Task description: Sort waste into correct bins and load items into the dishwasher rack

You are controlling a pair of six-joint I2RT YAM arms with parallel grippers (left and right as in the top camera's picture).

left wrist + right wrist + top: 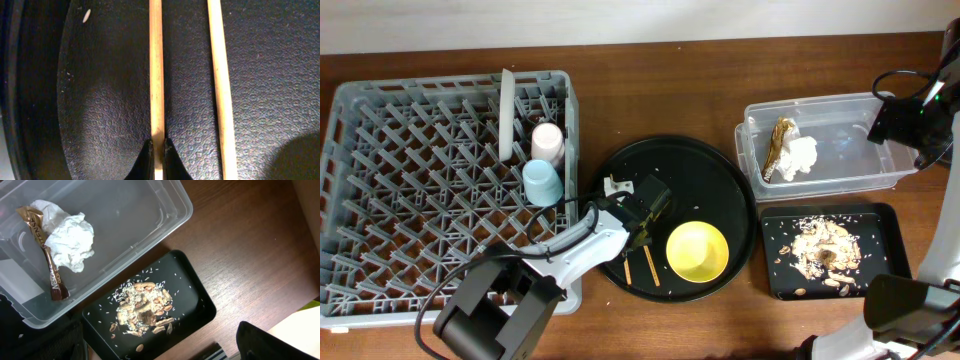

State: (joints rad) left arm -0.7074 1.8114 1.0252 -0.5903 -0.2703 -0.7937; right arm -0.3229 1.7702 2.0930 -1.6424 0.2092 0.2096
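My left gripper (158, 150) is shut on one wooden chopstick (156, 75) lying on the round black tray (705, 165). The second chopstick (220, 75) lies parallel just to its right. In the overhead view the left gripper (638, 236) is beside the yellow bowl (697, 250). The grey rack (410, 200) holds the upright plate (506, 110), pink cup (548, 140) and light-blue cup (542, 182). The clear tub (150, 210) holds the napkin (67, 235) and gold wrapper (50, 265). Food scraps (145, 307) lie in the black rectangular tray (195, 300). My right gripper (157, 335) is open and empty above the tub's right end.
The right arm (920, 110) hangs over the tub's right end at the table's right edge. A cable runs from the left arm's base (495, 310) along the rack's front. Bare wooden table (250, 245) lies right of the tub and tray.
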